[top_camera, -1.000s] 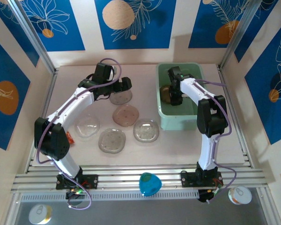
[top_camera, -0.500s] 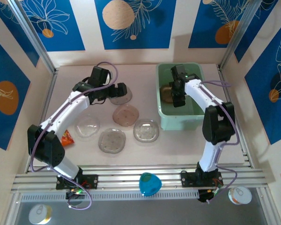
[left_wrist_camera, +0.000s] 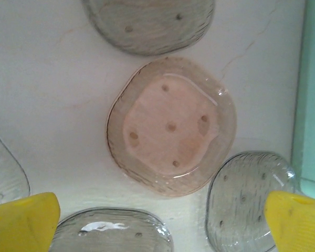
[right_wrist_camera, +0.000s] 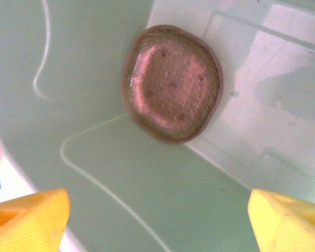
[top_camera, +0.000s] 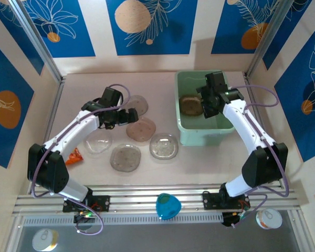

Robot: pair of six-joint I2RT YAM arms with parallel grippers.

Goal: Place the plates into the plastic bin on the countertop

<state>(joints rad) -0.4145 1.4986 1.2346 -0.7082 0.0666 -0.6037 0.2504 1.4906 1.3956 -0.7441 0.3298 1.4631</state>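
Seen from above: left tool [top_camera: 125, 116] hanging wide open and empty over the pale surface [top_camera: 89, 86], just above a pinkish plate [top_camera: 142, 129]. Lying flat around that plate, none stacked: a greyish plate [top_camera: 138, 104] toward the far wall, partly hidden by the tool; a clear plate [top_camera: 164, 146] on the side nearest the bin; a grey-tinted plate [top_camera: 125, 157] toward the near rail; a second clear plate [top_camera: 98, 142] beside the left arm. Next to that arm's lower section, a small orange packet [top_camera: 72, 156].

At the right of the surface, the mint-green plastic bin [top_camera: 202, 137], with a single brownish plate [top_camera: 189, 104] inside, toward its left wall. Over the bin's interior, right tool [top_camera: 207, 103], its yellow fingers [right_wrist_camera: 29, 218] spread far apart with nothing between them, apart from the brownish plate below.

From the left wrist: pinkish plate centred ahead of the parted yellow tips, three neighbours crowding close at the top and bottom edges, contact between them impossible to judge, and a strip of the bin's pale green wall down the right edge. From the right wrist: brownish plate alone on the bin's green floor, ribbed and glossy under the light.
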